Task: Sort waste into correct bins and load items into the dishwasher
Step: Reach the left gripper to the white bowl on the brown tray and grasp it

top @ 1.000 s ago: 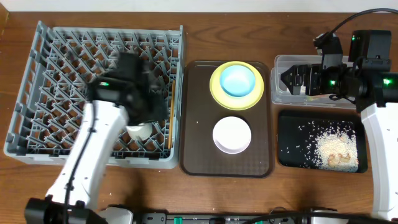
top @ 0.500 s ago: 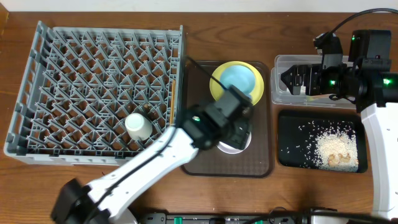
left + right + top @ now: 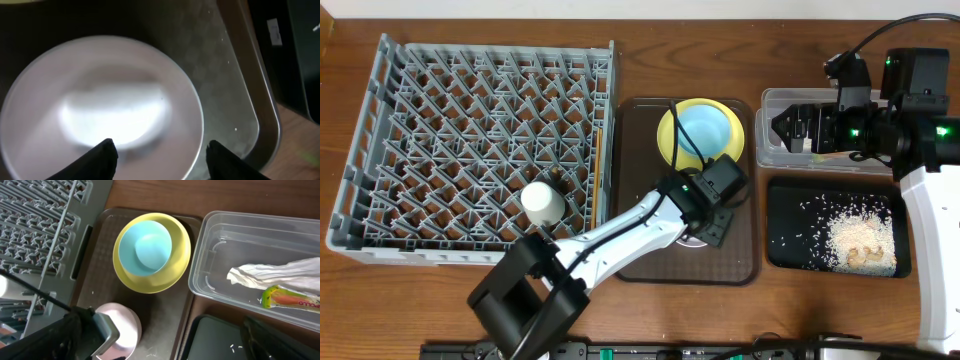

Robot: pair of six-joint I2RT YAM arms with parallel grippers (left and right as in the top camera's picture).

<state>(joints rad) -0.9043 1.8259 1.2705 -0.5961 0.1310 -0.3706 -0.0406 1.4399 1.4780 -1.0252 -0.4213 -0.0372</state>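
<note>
- Slippage: left gripper (image 3: 162,161), jaws wide, straddles rim of white bowl (image 3: 100,100); a shallow pinch could let it tip
- Jaws of right gripper (image 3: 782,127): wide open

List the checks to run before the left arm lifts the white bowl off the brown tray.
1. Left gripper open: ok.
2. It straddles the rim of the white bowl: cannot tell; one fingertip looks to be outside the rim.
3. Bowl empty: ok.
4. Right gripper away from the brown tray: ok.
5. Free pegs in the dish rack around the white cup: ok.
</note>
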